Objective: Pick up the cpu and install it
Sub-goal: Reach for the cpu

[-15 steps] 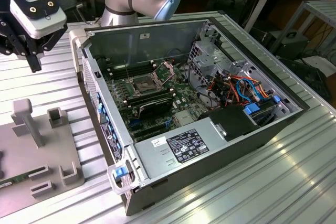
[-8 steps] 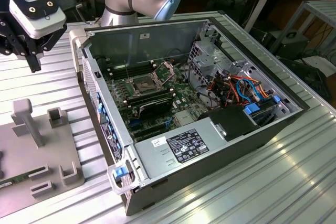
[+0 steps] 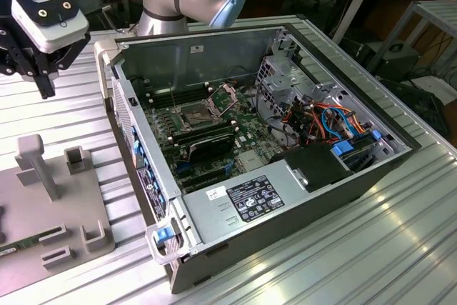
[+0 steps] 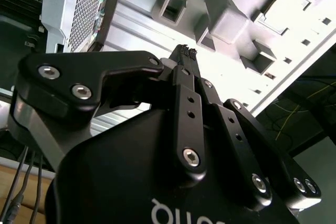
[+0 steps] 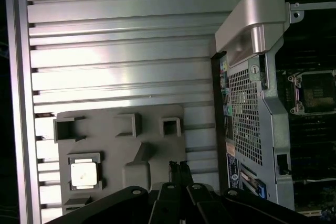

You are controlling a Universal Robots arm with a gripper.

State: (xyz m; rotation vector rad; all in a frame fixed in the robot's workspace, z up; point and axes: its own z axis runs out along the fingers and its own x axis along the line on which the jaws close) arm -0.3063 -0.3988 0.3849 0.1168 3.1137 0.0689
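Cpu (image 5: pixel 84 174) sits flat in its square pocket on the grey plate (image 5: pixel 105 129), by the plate's edge farthest from the open computer case (image 5: pixel 252 103). I've got the tool (image 5: pixel 178 167) pinched narrow, fingertips together and holding nothing. It hangs over the plate's case-side edge, well apart from the cpu. Inside the case the socket (image 5: pixel 316 92) lies uncovered. The plate rests on the ribbed bench (image 5: pixel 121 40).
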